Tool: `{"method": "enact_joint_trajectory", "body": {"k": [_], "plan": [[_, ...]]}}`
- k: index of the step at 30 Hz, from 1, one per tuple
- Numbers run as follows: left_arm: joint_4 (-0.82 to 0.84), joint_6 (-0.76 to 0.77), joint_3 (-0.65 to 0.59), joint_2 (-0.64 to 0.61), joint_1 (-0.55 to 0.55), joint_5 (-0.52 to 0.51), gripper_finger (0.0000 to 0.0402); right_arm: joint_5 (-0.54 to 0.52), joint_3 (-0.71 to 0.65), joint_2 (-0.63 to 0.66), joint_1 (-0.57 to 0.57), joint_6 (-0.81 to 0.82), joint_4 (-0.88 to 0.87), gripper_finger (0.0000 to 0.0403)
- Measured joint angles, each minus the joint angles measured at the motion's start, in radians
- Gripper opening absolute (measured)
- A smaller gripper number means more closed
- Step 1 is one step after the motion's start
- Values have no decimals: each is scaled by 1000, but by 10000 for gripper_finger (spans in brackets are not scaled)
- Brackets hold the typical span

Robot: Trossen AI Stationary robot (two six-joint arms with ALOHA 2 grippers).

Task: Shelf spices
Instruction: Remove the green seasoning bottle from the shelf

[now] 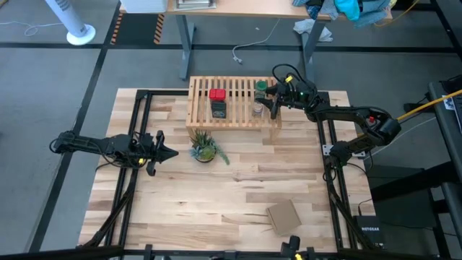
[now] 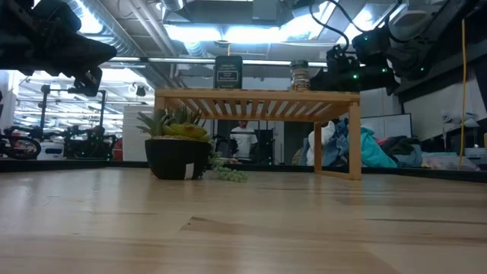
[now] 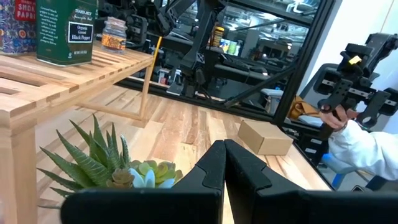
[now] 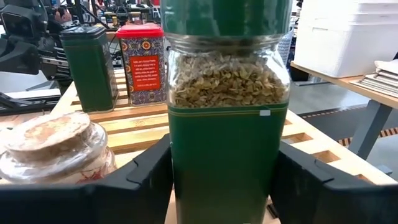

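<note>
Up at 12 o'clock on the bench point(image 1: 238, 180): the shelf point(image 1: 234, 119), a low rack of light wood slats. On its slats, near the middle: the red tin point(image 1: 216, 94), with the dark tin point(image 1: 219, 110) touching it at its 6 o'clock side. Over at the shelf's 3 o'clock end: the green-capped jar point(image 4: 227, 124), full of small pale bits, standing upright on the slats. Right pincer point(image 1: 271, 92) there too, its fingers point(image 4: 140, 180) on either side of that jar, grasping it. Just beside, at the jar's 6 o'clock: the tiny clear jar point(image 1: 258, 110), also on the shelf. Left pincer point(image 1: 164, 153) far off at 9 o'clock, above the bench, clenched with nothing in it. Just at its 3 o'clock side, in front of the shelf: a small potted plant point(image 1: 204, 148). Down at 5 o'clock: a closed brown cardboard box point(image 1: 284, 214), lying alone.
</note>
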State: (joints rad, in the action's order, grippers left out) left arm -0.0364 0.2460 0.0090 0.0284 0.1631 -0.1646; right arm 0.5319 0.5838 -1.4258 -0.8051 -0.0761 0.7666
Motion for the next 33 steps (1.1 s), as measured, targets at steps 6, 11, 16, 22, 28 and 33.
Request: {"method": "enact_joint_trajectory", "body": {"k": [6,11,16,22,28,33], "plan": [[-1,-100,0,0,0,-3,0,-16,47,1,0,0,1,204],[0,-92,0,0,0,-3,0,-16,108,3,0,46,1,204],[0,-68,0,0,0,-2,0,-12,162,66,0,52,-23,204],[-1,-37,0,0,0,-3,0,35,223,253,0,49,-262,204],[-8,-52,0,0,0,-3,0,64,230,529,1,15,-604,204],[-32,-132,0,0,0,-4,0,64,227,773,1,17,-868,204]]}}
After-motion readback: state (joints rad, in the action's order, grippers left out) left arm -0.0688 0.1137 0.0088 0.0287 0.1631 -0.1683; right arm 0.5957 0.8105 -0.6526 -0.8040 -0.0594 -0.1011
